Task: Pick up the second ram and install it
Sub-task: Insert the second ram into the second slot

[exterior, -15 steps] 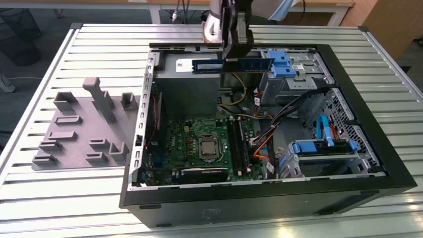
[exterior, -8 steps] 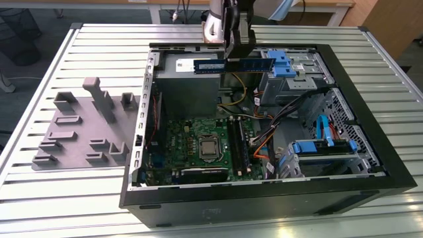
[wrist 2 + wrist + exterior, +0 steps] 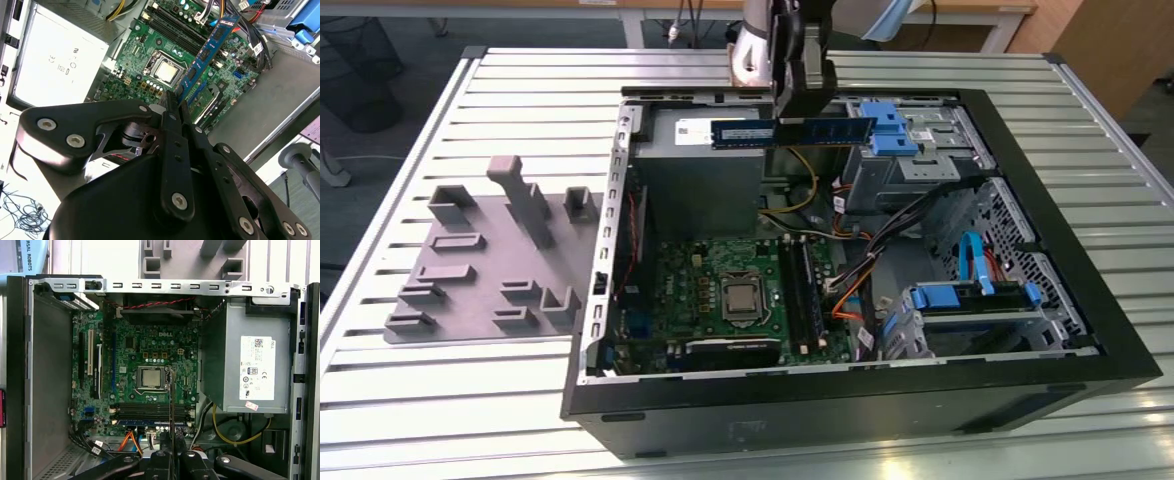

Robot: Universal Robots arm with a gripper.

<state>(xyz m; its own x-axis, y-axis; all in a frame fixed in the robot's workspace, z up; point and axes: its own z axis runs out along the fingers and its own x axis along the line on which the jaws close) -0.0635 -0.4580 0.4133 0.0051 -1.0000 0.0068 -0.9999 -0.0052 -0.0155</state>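
The second ram [image 3: 754,132] hangs level in the air over the middle of the open computer case [image 3: 854,400], to the side of the grey power supply [image 3: 700,165]. The gripper [image 3: 798,118] is closed narrowly on it near mid-length. From this, the pick-up is judged complete and the installation not yet done. The second ram sits in no slot and is well apart from the black slot rails [image 3: 798,290] of the green motherboard [image 3: 707,270]. These rails lie lower in the scene, just to the exterior view's right of the processor socket [image 3: 742,296].

The second wrist view shows the second ram [image 3: 210,50] lengthwise. Its blue face and dark chips run out from the gripper [image 3: 175,100] over the motherboard [image 3: 145,65]. The first wrist view shows the second ram [image 3: 171,400] edge-on, as a thin dark line crossing the slot rails [image 3: 150,412] roughly at right angles. In that view a blue strip [image 3: 150,422] lies along the rails. Whether it is a seated module cannot be told.
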